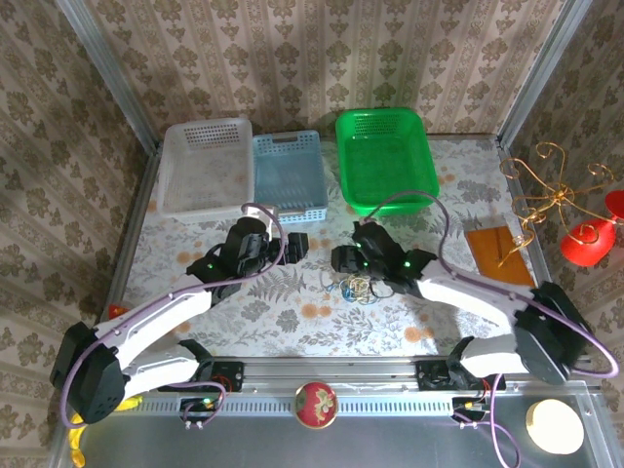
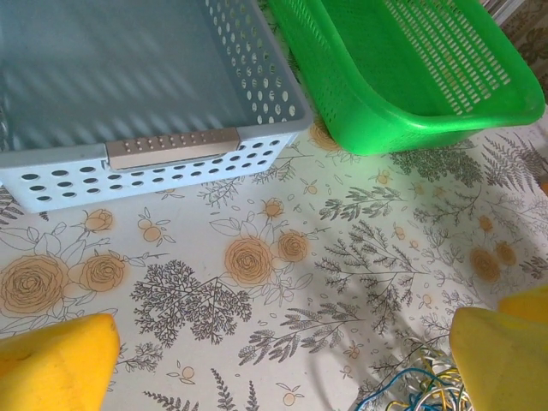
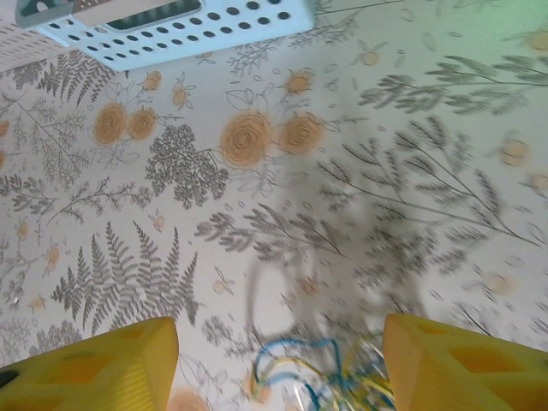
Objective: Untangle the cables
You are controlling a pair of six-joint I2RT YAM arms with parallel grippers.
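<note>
I see my left end effector (image 2: 282, 347) wide open, my right end effector (image 3: 278, 342) open too, tangled cables (image 3: 321, 372) between its fingers, on the worktop (image 1: 292, 322)

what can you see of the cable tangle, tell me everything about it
The cables form one small loose bunch of thin flexible wires: blue, yellow and pale strands looping over each other, not yet separated. It lies on the floral table cover near the table's middle, between the two arms. The right gripper hangs over it, fingers spread either side; whether they touch the wires cannot be told.
</note>
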